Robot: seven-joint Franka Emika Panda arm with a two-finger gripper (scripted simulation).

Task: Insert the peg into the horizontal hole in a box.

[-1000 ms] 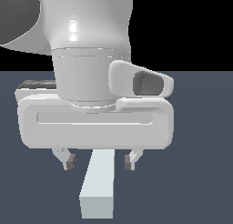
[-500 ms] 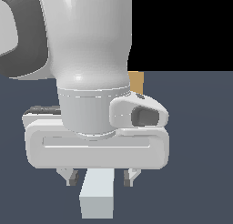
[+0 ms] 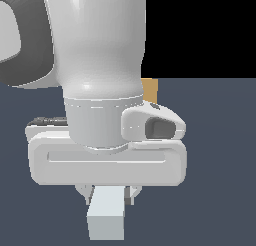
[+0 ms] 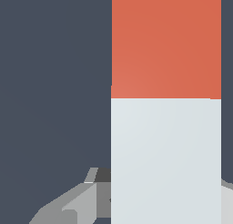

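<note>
Arm has dropped over the last second: gripper point(image 3: 107, 196) body now sits lower in the exterior view and more of the wrist fills the top. Fingers straddle the peg point(image 3: 106, 216), one stub showing on each side at roughly 9 and 3 o'clock of its pale end; contact looks likely but the hand body hides the pads, so I can't tell whether they've clamped yet. In the wrist view the peg point(image 4: 166, 127) fills most of the right half of the frame, pale section next to the fingers point(image 4: 73, 205), orange-red section beyond. A sliver of the box point(image 3: 150, 91) has come out from behind the arm at about 1 o'clock of the hand, well apart from the peg; the hole isn't visible. My read: descent-to-grasp stage, insertion not begun.
</note>
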